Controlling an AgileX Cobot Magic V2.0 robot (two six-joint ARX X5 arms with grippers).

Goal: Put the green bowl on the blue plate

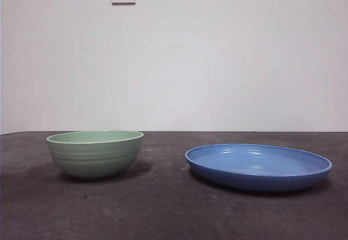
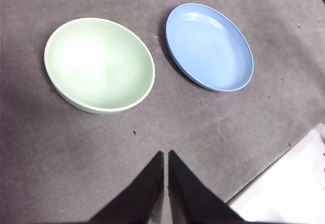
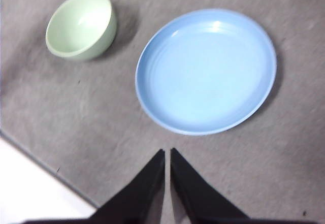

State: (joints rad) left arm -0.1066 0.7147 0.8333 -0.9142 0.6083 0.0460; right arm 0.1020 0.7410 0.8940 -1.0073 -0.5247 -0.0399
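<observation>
Front view shows you the green bowl (image 1: 95, 154), rigid and glossy-slick; both grippers closed and empty, so pinch its rim.

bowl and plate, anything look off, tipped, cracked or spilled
Nothing stands out. The green bowl sits upright on the dark table, empty, apart from the blue plate, which lies flat and is also empty. No cracks or spills show. The left gripper and right gripper are shut and hold nothing.
</observation>
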